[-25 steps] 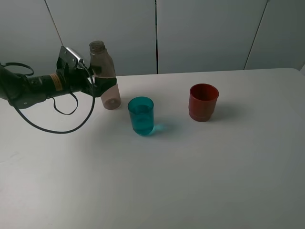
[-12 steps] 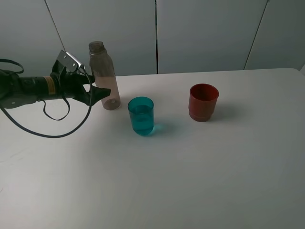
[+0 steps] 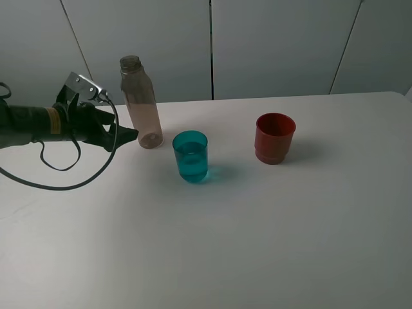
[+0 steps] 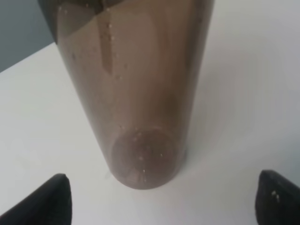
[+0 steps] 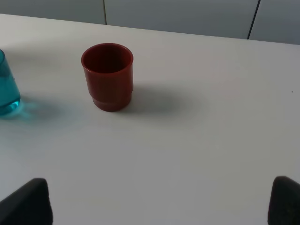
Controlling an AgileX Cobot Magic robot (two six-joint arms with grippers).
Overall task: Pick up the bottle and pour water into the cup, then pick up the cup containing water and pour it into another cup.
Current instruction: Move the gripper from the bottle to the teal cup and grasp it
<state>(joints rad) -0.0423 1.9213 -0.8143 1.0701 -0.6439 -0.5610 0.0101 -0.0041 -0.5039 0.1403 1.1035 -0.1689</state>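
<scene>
White tabletop [image 3: 257,244] fills most of the high view, with pale grey wall panels [image 3: 277,45] behind it split by dark vertical seams.

At the upper left of the frame the bottle [image 3: 141,109] stands upright on the table near the back edge. Its threaded neck is uncapped and its smoky pink-grey wall is see-through. The left wrist view shows small droplets clinging to the inside of it.

The left gripper [image 3: 129,134] reaches in from the left edge of the frame, lying nearly level. Its dark fingers [image 4: 54,201] are spread wide. The bottle's base sits ahead of them and between their lines, with bare table on either side, so neither finger touches the bottle. A silver camera bracket [image 3: 80,84] rides on top of the wrist, and a black cable [image 3: 58,180] loops down onto the table beneath the arm.

Just right of the bottle and a little nearer the front stands the teal cup [image 3: 190,156]. It is upright, apart from the bottle, and seems to have water part way up. It casts a blue-green glow on the table beside it.

Right of centre, well apart from the teal cup, the dark red cup [image 3: 275,138] stands upright with a stepped ridge near its base.

The right gripper [image 5: 157,206] shows only in its own wrist view. Its two dark fingertips sit far apart with nothing between them, and they face the red cup from a distance.
</scene>
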